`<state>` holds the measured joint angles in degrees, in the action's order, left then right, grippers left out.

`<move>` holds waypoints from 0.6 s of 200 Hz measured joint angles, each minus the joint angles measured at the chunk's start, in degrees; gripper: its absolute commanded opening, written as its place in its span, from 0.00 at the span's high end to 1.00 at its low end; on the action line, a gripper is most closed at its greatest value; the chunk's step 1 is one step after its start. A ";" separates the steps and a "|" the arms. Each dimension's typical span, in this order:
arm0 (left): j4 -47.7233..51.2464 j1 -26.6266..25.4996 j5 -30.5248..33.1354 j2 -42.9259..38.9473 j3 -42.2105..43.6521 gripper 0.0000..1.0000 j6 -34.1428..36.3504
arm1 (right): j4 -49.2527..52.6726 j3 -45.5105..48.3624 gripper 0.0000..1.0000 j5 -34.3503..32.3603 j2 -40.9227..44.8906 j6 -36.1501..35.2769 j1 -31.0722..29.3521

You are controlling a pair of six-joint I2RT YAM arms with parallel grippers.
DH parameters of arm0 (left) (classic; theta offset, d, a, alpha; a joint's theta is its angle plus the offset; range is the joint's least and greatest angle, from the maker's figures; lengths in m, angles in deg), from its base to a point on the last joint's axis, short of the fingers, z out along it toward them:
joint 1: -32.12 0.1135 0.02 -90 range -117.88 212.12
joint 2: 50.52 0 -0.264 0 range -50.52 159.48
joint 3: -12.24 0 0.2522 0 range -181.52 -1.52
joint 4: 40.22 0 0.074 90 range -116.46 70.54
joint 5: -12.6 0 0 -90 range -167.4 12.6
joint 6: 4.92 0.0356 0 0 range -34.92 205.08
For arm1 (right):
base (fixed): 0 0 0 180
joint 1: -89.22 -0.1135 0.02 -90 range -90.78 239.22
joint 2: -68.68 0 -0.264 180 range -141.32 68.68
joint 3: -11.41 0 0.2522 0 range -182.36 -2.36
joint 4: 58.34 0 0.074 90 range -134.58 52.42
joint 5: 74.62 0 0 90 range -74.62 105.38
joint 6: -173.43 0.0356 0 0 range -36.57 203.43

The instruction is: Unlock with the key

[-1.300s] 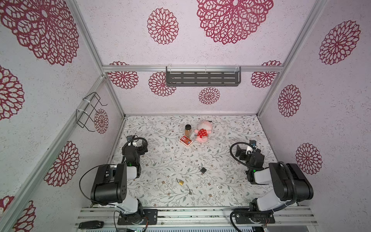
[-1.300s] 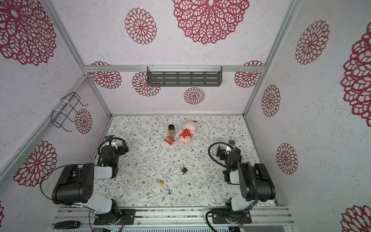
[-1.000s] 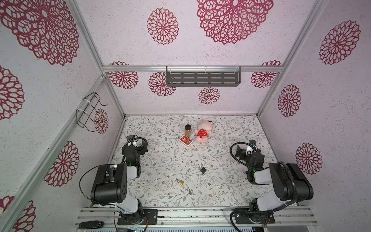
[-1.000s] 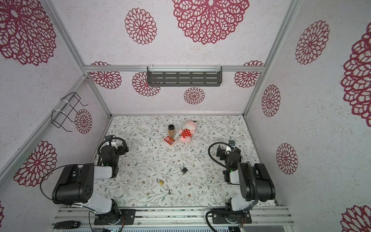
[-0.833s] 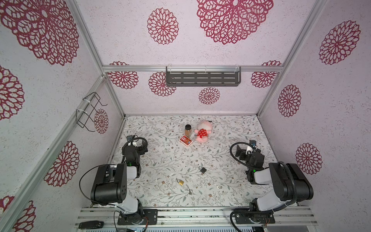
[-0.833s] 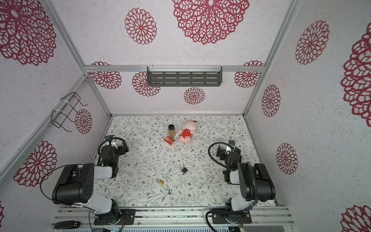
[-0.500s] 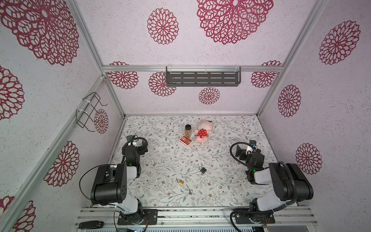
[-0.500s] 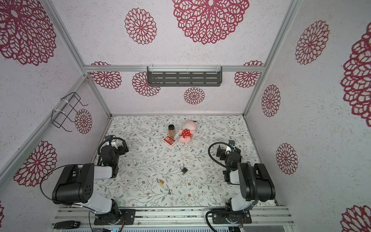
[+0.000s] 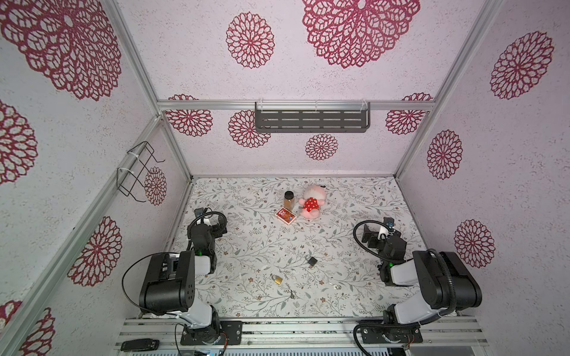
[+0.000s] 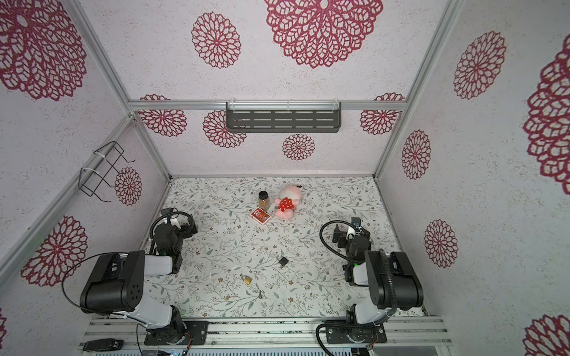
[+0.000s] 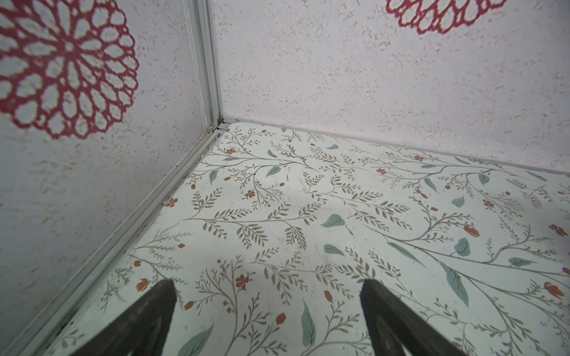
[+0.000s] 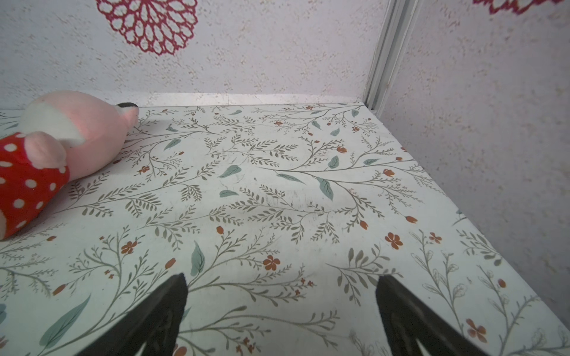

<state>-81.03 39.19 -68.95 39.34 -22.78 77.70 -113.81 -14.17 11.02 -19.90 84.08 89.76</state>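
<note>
Top views both show the job not yet begun: a small dark key [image 9: 291,295] lies flat on the worktop [image 9: 246,240] near the front edge. It is just beside a brass-coloured padlock [image 9: 278,279] but apart from it, with a black padlock [image 9: 312,260] a little farther in. Both shackles look closed, though they are too small for me to be sure. A pale metal bit [image 9: 336,286] lies off to the right; I cannot tell whether it is a second key.

Nothing is picked up, so by my reading everything is left: choose the lock, lift the key, steady the body, insert, turn. My left pincer [image 11: 267,283] and right pincer [image 12: 282,278] both stand wide apart and empty, low at the sides, well away from key and locks.

The key is thin hard metal lying flush on a smooth floral-printed sheet, and I expect it to be awkward to pinch. Farther back sit a round spice jar [image 9: 289,200] with a dark cap, a flat red card box [image 9: 286,215] and a soft pink plush [image 9: 310,205] in a red dotted dress.
</note>
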 measured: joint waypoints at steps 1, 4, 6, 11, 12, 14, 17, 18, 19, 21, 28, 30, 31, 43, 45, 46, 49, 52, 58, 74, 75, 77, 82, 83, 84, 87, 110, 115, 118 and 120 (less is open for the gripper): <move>-0.22 0.00 0.07 -0.13 0.26 0.03 -0.04 | 0.00 0.13 0.01 0.00 0.15 0.00 0.00; -0.70 0.00 0.11 -0.33 0.76 0.03 -0.11 | 0.04 0.35 0.01 0.00 0.44 0.00 0.00; -0.98 0.00 0.20 -0.46 1.11 0.03 -0.11 | 0.09 0.50 0.01 0.00 0.63 0.00 0.00; -1.66 0.00 0.44 -0.87 1.95 0.03 -0.20 | 0.22 0.79 0.01 0.00 1.25 0.00 0.00; -1.73 0.00 0.46 -0.94 2.08 0.03 -0.17 | 0.22 0.83 0.01 -0.02 1.42 -0.02 0.00; -1.95 0.00 0.63 -1.18 2.38 0.03 -0.20 | 0.26 0.92 0.01 -0.02 1.73 0.00 0.00; -2.16 0.00 0.74 -1.40 2.73 0.03 -0.26 | 0.46 0.96 0.01 -0.02 2.19 0.00 0.00; -2.21 0.00 0.83 -1.44 2.82 0.03 -0.24 | 0.50 0.96 0.01 -0.02 2.27 0.00 0.00; -2.34 0.00 0.96 -1.55 3.02 0.03 -0.24 | 0.59 0.96 0.01 -0.02 2.49 0.00 0.00; -2.49 0.00 1.01 -1.81 3.23 0.03 -0.28 | 0.70 0.96 0.01 -0.02 2.91 0.00 0.00; -2.80 0.00 1.22 -2.40 3.80 0.03 -0.37 | 1.33 0.90 0.01 -0.04 4.28 0.02 0.00; -2.86 0.00 1.33 -2.64 3.93 0.03 -0.37 | 1.55 0.87 0.01 -0.04 4.74 0.02 0.00; -2.89 0.00 1.31 -2.71 3.98 0.03 -0.37 | 1.64 0.85 0.01 -0.07 4.90 0.02 0.00; -2.91 0.00 1.55 -4.46 4.39 0.03 -0.42 | 3.17 0.72 0.01 -0.20 7.78 0.35 0.00; -2.89 0.00 1.57 -4.68 4.39 0.03 -0.39 | 3.54 0.68 0.01 -0.24 8.22 0.42 0.00; -2.86 0.00 1.62 -4.92 4.42 0.03 -0.42 | 3.63 0.66 0.01 -0.26 8.35 0.42 0.00; -2.78 0.00 1.66 -5.51 4.44 0.03 -0.44 | 4.09 0.57 0.01 -0.33 9.03 0.50 0.00; -2.60 0.00 1.70 -6.10 4.42 0.03 -0.42 | 5.05 0.42 0.01 -0.42 9.81 0.59 0.00; -2.08 0.00 1.77 -7.48 4.37 0.03 -0.44 | 6.71 0.02 0.01 -0.44 11.10 0.92 0.00; 1.03 0.00 1.70 -11.85 3.54 0.03 -0.52 | 12.02 -1.99 0.01 -0.37 14.03 2.01 0.00; 1.22 0.00 1.68 -12.07 3.45 0.03 -0.52 | 12.26 -2.10 0.01 -0.39 14.14 2.08 0.00; 1.90 0.00 1.64 -12.70 3.23 0.03 -0.59 | 12.92 -2.43 0.01 -0.35 14.43 2.34 0.00; 3.19 0.00 1.55 -14.05 2.67 0.03 -0.63 | 14.38 -3.15 0.01 -0.35 14.99 2.67 0.00; 3.37 0.00 1.51 -14.29 2.58 0.03 -0.68 | 14.80 -3.34 0.01 -0.33 15.17 2.89 0.00; 3.78 0.00 1.46 -14.69 2.40 0.03 -0.76 | 15.04 -3.43 0.01 -0.31 15.23 2.97 0.00; 4.72 0.00 1.42 -15.39 2.01 0.03 -0.85 | 16.17 -3.96 0.01 -0.31 15.63 3.37 0.00; 12.35 0.00 0.98 -21.29 -1.36 0.03 -3.87 | 25.51 -7.41 0.01 -0.57 18.51 6.51 0.00; 13.94 0.00 0.96 -22.43 -2.16 0.03 -4.76 | 28.06 -8.39 0.01 -0.85 19.10 7.37 0.00; 14.84 0.00 0.94 -22.99 -2.60 0.03 -5.29 | 29.66 -9.03 0.01 -1.16 19.47 8.00 0.00; 15.26 0.00 0.94 -23.26 -2.82 0.03 -5.44 | 30.80 -9.51 0.01 -1.38 19.69 8.39 0.00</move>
<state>-65.77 39.19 -68.01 16.09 -25.60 72.26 -83.02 -23.68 9.64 -0.20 92.47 89.76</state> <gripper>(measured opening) 0.974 0.990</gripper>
